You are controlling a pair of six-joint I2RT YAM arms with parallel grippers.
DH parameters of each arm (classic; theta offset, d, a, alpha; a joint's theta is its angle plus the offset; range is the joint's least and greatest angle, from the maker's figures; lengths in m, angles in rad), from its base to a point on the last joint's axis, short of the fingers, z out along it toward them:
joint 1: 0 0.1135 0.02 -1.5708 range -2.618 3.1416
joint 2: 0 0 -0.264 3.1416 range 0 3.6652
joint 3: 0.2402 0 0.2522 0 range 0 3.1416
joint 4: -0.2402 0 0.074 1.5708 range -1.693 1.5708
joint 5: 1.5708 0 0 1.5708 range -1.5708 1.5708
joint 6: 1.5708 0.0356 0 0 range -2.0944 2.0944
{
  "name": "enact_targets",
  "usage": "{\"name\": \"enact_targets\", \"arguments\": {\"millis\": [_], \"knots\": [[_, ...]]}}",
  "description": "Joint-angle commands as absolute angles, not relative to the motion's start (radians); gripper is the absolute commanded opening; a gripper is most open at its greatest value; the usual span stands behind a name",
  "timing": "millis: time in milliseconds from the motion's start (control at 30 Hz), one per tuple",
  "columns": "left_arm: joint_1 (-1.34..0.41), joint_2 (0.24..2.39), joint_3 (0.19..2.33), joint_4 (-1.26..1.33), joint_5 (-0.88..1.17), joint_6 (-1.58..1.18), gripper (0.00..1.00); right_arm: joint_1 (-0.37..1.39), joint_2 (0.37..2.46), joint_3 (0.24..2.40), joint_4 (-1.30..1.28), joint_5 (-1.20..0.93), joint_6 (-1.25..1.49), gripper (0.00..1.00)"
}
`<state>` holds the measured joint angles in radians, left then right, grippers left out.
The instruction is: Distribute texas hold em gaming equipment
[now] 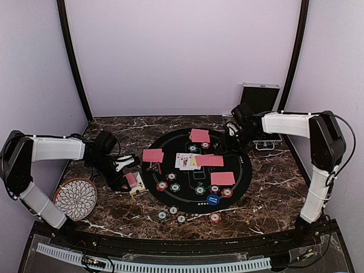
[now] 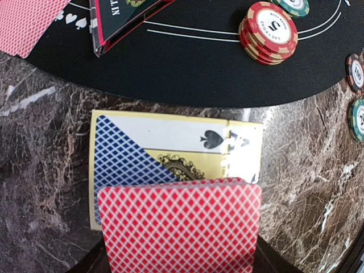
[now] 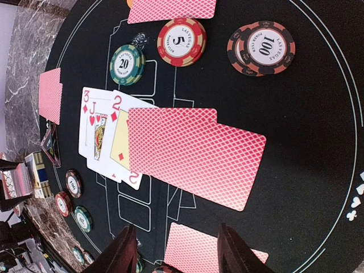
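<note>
Red-backed deck [image 2: 179, 227]: I logged it as clamped in the left gripper [image 1: 128, 177], with the jaws narrowed to the width of the deck. In the left wrist view the deck filled the gap between the two dark fingers at the lower edge.

Directly beneath the deck, and reaching ahead of it, a card box [image 2: 176, 153] lay flat on the marble table [image 2: 45, 170]. It showed a blue lattice and an ace of spades. Farther ahead of this tool the black mat [image 2: 187, 74] began. A stack of red 5 chips [image 2: 268, 31] stood on it, ahead and to the right.

Right gripper [image 3: 176, 230]: I noted the jaws standing wide, holding nothing, above the mat.
- Below the gap between its fingers, one face-down card [image 3: 199, 250] lay on the mat.
- Just ahead of the fingers, a fan of face-down cards [image 3: 196, 156] overlapped three face-up cards [image 3: 105, 136]: a red 3, a jack and a red 2.
- Well ahead stood a green 20 chip [image 3: 126, 63], a red 5 chip [image 3: 181, 41] and two overlapping 100 chips [image 3: 261, 48].

In the overhead view, a blue button disc [image 1: 212, 199] sat on the mat's near edge, behind the right gripper. A flower-patterned plate [image 1: 75, 198] lay behind and outboard of the left gripper.
</note>
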<state>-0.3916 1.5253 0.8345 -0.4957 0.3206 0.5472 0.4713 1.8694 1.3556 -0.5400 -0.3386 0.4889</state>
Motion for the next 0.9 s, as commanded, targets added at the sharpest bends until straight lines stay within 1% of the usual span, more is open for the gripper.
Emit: {"name": "enact_targets", "arguments": {"millis": [0, 167, 267, 367, 600, 867], "knots": [[-0.365, 1.518, 0.894, -0.496, 0.271, 0.527, 0.0, 0.476, 1.824, 1.358, -0.524, -0.323, 0.498, 0.5], [-0.302, 1.565, 0.969, -0.439, 0.177, 0.455, 0.0, 0.477, 1.817, 1.336, -0.503, -0.324, 0.515, 0.51], [-0.289, 1.613, 0.979, -0.379, 0.096, 0.409, 0.0, 0.477, 1.807, 1.326, -0.499, -0.32, 0.521, 0.52], [-0.287, 1.65, 0.976, -0.345, 0.068, 0.349, 0.0, 0.476, 1.797, 1.321, -0.499, -0.318, 0.525, 0.53], [-0.287, 1.713, 0.966, -0.301, 0.085, 0.278, 0.0, 0.477, 1.786, 1.298, -0.488, -0.321, 0.54, 0.53], [-0.288, 1.718, 0.95, -0.293, 0.184, 0.253, 0.0, 0.476, 1.772, 1.288, -0.505, -0.311, 0.542, 0.54]]}}
